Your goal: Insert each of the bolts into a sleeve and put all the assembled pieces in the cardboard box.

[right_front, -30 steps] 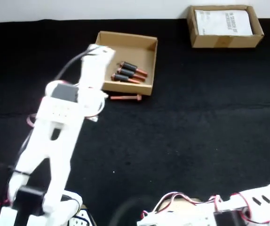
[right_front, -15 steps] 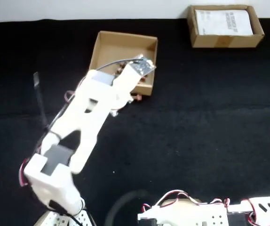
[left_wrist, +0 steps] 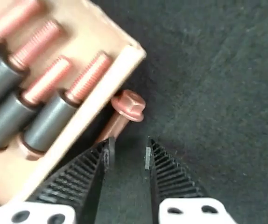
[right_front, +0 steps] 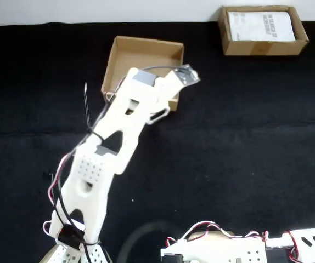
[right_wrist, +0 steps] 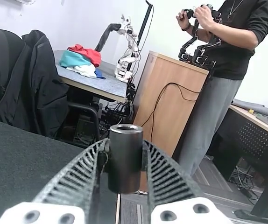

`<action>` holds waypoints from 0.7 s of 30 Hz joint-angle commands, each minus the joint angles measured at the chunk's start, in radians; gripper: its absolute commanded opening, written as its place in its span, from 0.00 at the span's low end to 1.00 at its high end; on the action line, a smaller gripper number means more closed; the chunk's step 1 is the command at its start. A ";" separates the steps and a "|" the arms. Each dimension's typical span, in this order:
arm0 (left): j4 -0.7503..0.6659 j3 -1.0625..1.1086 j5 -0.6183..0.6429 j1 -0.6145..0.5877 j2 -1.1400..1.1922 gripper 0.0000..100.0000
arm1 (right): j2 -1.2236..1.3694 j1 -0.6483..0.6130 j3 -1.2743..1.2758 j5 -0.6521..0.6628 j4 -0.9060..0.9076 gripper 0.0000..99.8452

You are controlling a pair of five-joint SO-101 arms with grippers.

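The cardboard box (right_front: 146,45) lies at the back of the black table, and my left arm (right_front: 130,115) stretches over its front right corner. The box (left_wrist: 101,93) holds several copper bolts in dark sleeves (left_wrist: 45,126). One loose copper bolt (left_wrist: 124,109) lies on the mat against the outside of the box wall, hex head pointing away. My left gripper (left_wrist: 127,151) hangs open just short of that bolt, with nothing between its fingers. My right gripper (right_wrist: 124,145) is shut on an upright black sleeve (right_wrist: 125,161), lifted and facing out into the room.
A second cardboard box (right_front: 263,32) with a printed sheet inside sits at the back right. My right arm's base (right_front: 240,249) lies along the front edge. Bare black mat (right_front: 240,142) spreads across the middle and right.
My left arm has swung right across the box front and now covers the assembled pieces and the loose bolt in the high view. The right arm has moved little at the front edge.
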 commanded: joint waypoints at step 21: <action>0.336 -0.575 -0.130 0.035 0.331 0.01 | -0.008 -0.041 0.133 0.015 -0.025 0.01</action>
